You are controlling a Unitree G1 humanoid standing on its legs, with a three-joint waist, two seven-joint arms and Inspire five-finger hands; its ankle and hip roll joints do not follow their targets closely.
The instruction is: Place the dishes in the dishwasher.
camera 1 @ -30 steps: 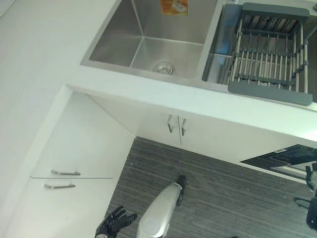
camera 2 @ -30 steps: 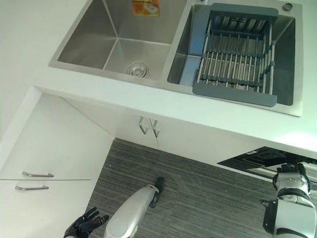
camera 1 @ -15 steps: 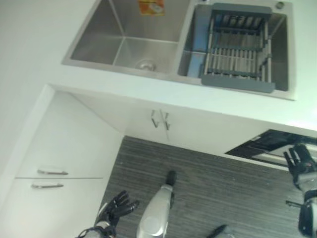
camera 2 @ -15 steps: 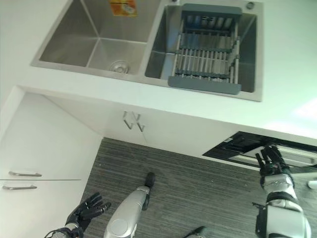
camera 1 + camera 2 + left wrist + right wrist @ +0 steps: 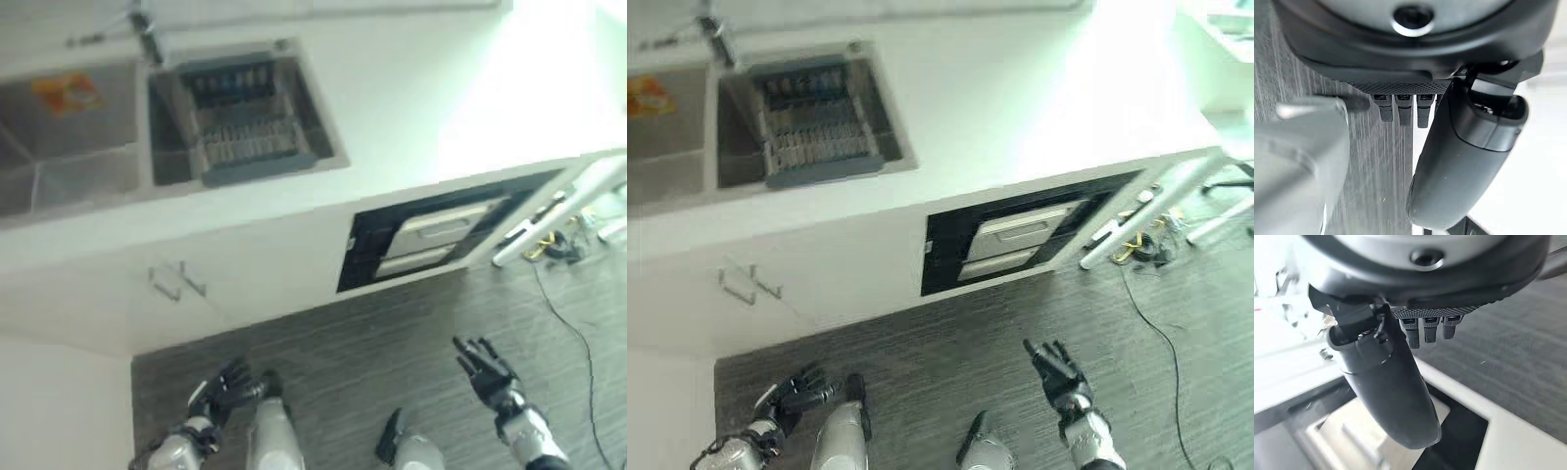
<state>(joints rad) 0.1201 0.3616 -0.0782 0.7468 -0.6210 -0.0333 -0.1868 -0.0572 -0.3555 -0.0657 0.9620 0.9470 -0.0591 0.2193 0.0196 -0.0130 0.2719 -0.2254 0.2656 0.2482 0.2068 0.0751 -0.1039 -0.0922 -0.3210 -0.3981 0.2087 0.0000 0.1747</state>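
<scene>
The dishwasher (image 5: 1019, 243) sits under the white counter (image 5: 1019, 117), a dark-framed front with a pale panel and a handle bar, and its long axis runs along the counter edge; its front faces out over the striped floor (image 5: 950, 343), toward the robot. Its door seems shut, as far as I can judge. To the left, well apart, the sink (image 5: 59, 147) holds a grey dish rack (image 5: 250, 132) in its right basin (I cannot see any dishes in it). Both hands hang low over the floor with nothing in them: the left hand (image 5: 227, 392) and the right hand (image 5: 482, 370) both have the fingers spread and relaxed. This scene fits either dishes waiting somewhere out of sight or dishes already inside behind the door, so I name no next move.
</scene>
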